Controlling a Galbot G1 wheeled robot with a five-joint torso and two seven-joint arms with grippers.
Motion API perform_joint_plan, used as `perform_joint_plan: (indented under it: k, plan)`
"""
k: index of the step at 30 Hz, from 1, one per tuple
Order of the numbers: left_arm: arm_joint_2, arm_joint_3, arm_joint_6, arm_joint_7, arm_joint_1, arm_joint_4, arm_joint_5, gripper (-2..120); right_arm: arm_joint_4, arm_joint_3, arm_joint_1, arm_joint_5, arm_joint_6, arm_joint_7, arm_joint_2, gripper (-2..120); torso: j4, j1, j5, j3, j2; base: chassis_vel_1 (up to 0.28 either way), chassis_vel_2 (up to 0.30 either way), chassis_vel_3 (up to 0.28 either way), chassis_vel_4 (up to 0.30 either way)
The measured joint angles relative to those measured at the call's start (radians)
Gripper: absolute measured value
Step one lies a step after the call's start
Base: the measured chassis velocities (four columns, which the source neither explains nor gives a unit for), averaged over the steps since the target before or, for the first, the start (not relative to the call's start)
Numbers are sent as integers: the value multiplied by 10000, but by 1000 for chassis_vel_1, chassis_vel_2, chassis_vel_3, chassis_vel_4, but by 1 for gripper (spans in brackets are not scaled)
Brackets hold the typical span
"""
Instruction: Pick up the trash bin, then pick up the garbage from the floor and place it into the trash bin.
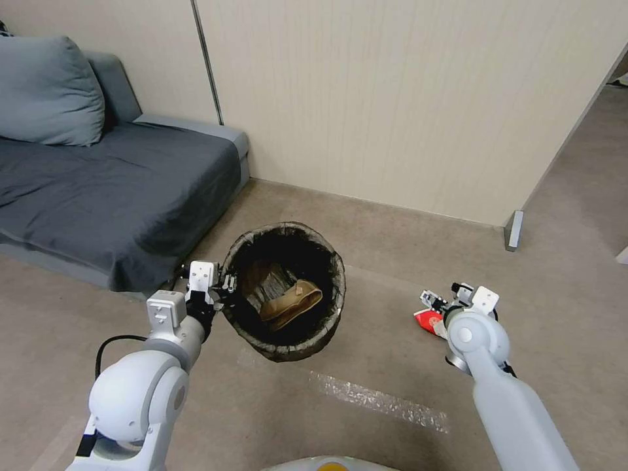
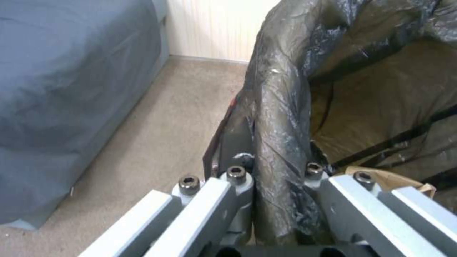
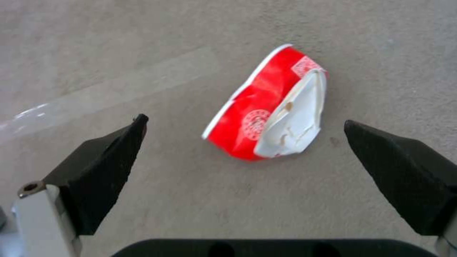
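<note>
My left gripper is shut on the rim of the trash bin, holding it off the floor and tilted, its mouth toward me. A dark bag liner wraps the pinched rim. Inside the bin lies a crumpled brown paper bag. On the carpet to the right lies a flattened red-and-white carton, one piece of the garbage. My right gripper hangs open just above it, one black finger on each side. In the head view that gripper sits beside the carton.
A grey sofa with a cushion stands at the left, close to the bin. A beige wall panel runs behind. A strip of clear tape lies on the carpet in front of me. Open floor lies to the right.
</note>
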Motion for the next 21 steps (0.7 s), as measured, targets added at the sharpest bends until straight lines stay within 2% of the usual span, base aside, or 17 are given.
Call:
perform_joint_plan:
  k: [2,5,9,16,21]
  plan:
    - [8,-5,-2,3,0,11,-2,3,-225,4,93,-43,72,-15,18,100,0,0,0,0,0,0,0,0,0]
    - [10,-9,-15,16,15,70,-7,3,-1307,6,604,-117,314,-344,136,100,0,0,-1,0,0,0,0,0,0]
    - [24,-19,-23,16,6,109,-46,3,-2156,-18,1043,-392,490,-578,258,100,1,0,1,0,0,0,0,0,0]
    - [54,-40,-24,14,22,130,-120,3,-2977,-65,1571,-570,540,-862,373,100,1,-1,-2,0,0,0,0,0,0]
    - [130,-46,-14,2,13,150,-217,3,-4075,-71,2142,-907,655,-1023,561,100,2,-1,0,0,0,0,0,0,0]
